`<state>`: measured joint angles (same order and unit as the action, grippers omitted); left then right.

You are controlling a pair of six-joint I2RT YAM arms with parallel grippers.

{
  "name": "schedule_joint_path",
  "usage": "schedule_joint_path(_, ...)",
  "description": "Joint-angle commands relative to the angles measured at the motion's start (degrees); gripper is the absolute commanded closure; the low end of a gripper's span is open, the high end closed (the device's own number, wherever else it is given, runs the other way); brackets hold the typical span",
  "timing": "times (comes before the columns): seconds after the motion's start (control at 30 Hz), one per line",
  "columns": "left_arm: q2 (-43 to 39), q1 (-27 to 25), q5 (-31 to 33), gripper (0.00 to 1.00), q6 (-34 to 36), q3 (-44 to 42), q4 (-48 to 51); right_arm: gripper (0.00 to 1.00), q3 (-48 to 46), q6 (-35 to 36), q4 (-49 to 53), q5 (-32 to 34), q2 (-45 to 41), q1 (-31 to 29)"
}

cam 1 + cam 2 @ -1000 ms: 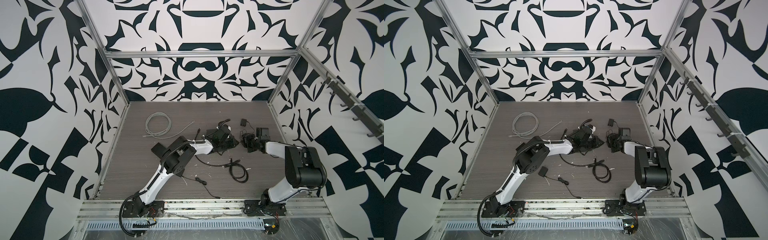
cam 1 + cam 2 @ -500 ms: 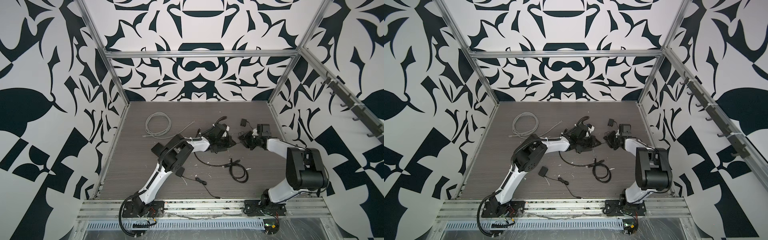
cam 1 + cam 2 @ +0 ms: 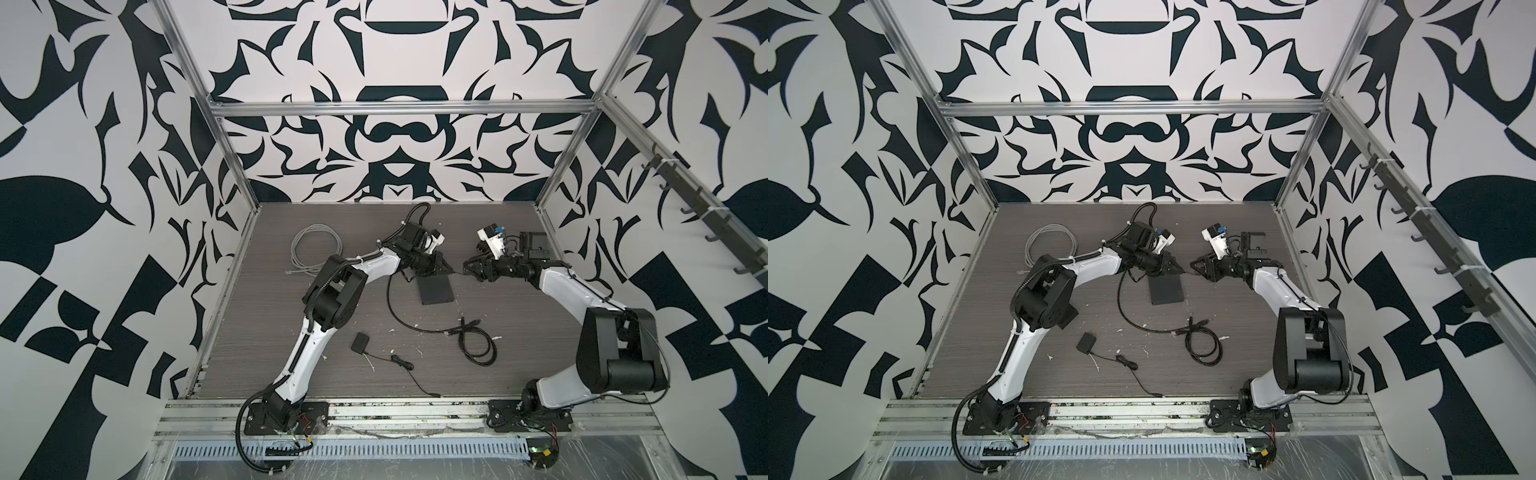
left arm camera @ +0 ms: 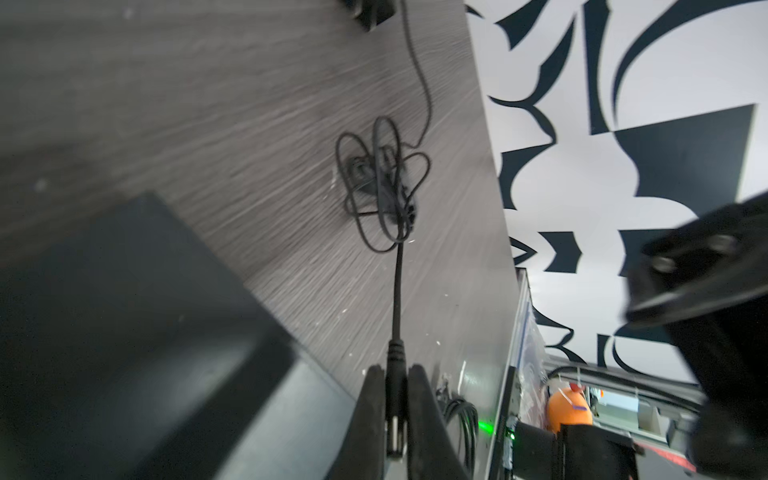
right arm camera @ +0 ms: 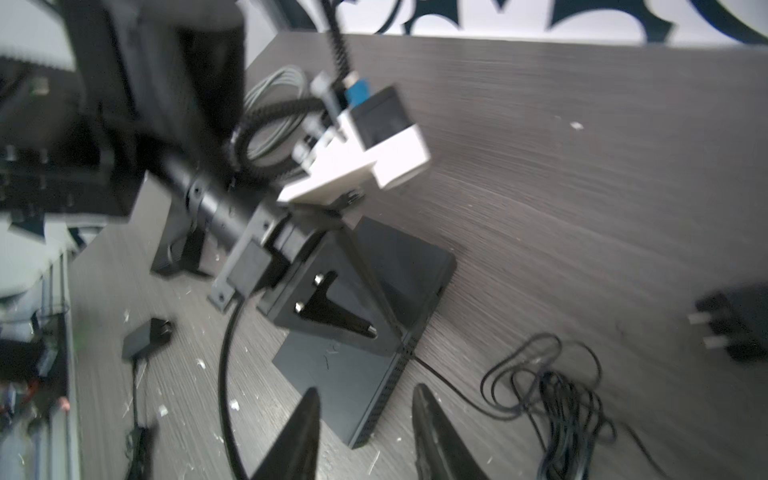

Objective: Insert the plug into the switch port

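The switch (image 3: 435, 291) (image 3: 1167, 291) is a flat black box lying on the grey table; its vented side (image 5: 386, 386) faces my right wrist camera, and it is a dark blur (image 4: 124, 316) in the left wrist view. My left gripper (image 4: 395, 369) (image 3: 446, 271) (image 3: 1180, 270) is shut on the plug (image 4: 394, 409), a black barrel plug. Its thin cable runs to a tangled bundle (image 4: 380, 183) (image 5: 552, 399). The left gripper hovers over the switch's far end. My right gripper (image 5: 366, 390) (image 3: 468, 267) (image 3: 1196, 264) is open and holds nothing, tip to tip with the left one.
A grey cable coil (image 3: 316, 245) (image 3: 1050, 245) lies at the back left. Toward the front lie a black cable loop (image 3: 478, 345) (image 3: 1204, 345) and a small black box (image 3: 359, 344) (image 3: 1086, 344) with a thin wire. A black power adapter (image 5: 735, 324) sits beyond the bundle.
My right gripper has opened and risen. The left gripper has lifted toward the back with the plug still in it, uncovering the switch.
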<state>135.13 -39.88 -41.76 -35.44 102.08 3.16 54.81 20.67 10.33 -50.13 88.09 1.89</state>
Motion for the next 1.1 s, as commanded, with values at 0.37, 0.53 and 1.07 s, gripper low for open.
schedule_joint_path(0.37,5.7,1.7,-10.1,0.9,2.0,9.0,4.1,0.66,8.0,36.2,8.2,-6.9,8.9,1.7)
schedule_joint_path(0.53,5.7,1.7,-11.5,0.9,1.4,9.4,3.0,0.66,9.2,37.6,8.5,-5.8,10.9,1.6)
schedule_joint_path(1.07,5.8,1.7,-14.3,0.9,-0.1,9.0,0.8,0.68,10.7,38.0,7.7,-6.4,14.6,0.8)
